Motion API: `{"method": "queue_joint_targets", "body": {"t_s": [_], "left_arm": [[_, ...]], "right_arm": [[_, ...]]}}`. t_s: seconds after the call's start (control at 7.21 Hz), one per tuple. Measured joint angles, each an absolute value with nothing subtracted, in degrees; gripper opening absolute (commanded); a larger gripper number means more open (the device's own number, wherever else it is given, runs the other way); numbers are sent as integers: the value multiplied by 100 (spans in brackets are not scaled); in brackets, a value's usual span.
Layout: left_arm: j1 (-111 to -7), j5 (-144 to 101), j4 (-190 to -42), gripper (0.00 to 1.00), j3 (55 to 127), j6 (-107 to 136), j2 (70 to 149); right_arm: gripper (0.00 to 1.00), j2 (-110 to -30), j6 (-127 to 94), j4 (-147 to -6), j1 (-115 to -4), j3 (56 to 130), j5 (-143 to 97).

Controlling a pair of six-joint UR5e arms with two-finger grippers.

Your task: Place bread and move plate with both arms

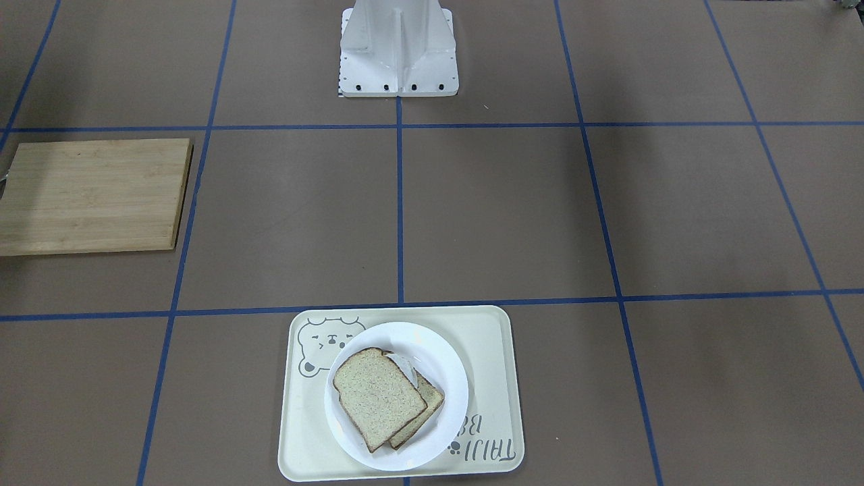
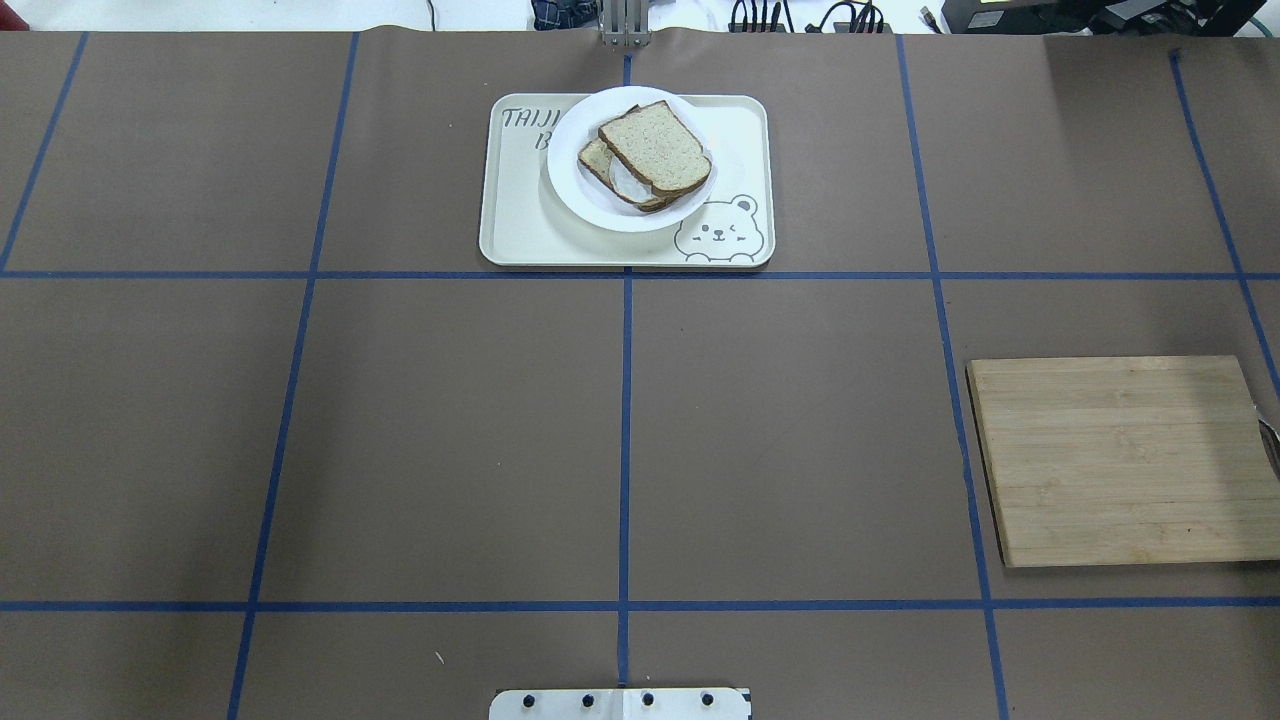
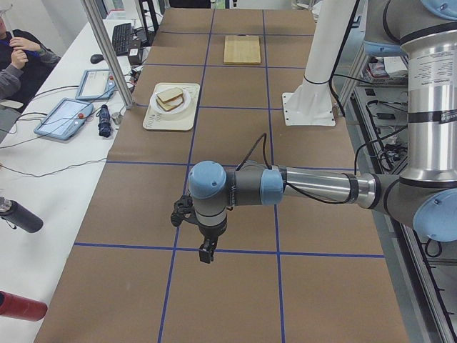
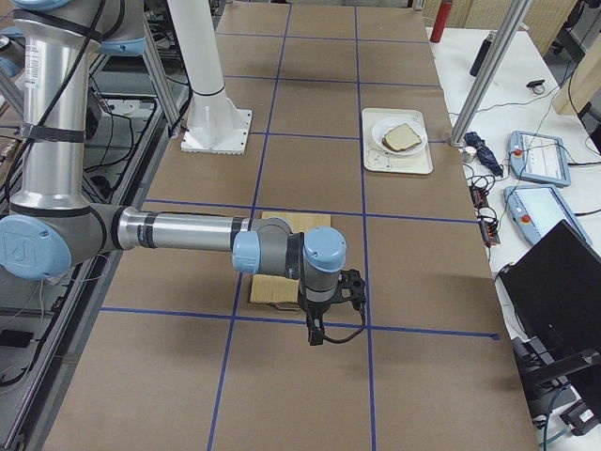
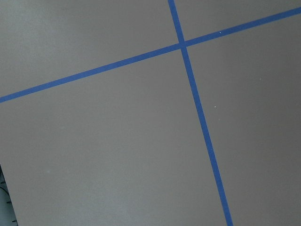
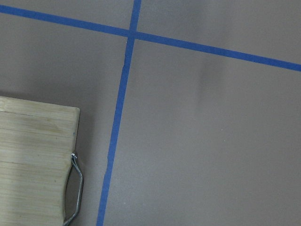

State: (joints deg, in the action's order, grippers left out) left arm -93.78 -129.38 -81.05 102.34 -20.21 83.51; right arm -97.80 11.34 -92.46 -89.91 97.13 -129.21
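Note:
The plain bread slice lies on top of a second slice with a bit of white egg showing between them. Both rest on the round white plate, which sits on the cream bear tray at the table's far middle. They also show in the overhead view: bread, plate, tray. My left gripper hangs over bare table far from the plate. My right gripper hangs near the cutting board. Both show only in side views, so I cannot tell whether they are open or shut.
A bamboo cutting board with a metal handle lies on my right side. The white robot base stands at the table's near middle. Blue tape lines grid the brown table. Operators' tablets lie beyond the far edge.

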Motion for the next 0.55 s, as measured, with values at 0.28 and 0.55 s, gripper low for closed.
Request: {"method": "queue_joint_targets", "body": {"t_s": [0.28,0.55], "left_arm": [[-9380,-12937,-8104,98,10217,-2021,8347],[-9381,-12934,-8103,98,10216,-2022,8311]], "right_arm": [[100,-9775,1134,-9241,-8991,9727,-12928],[100,-9762,1134,-9243,-8991,9735,-12929]]}}
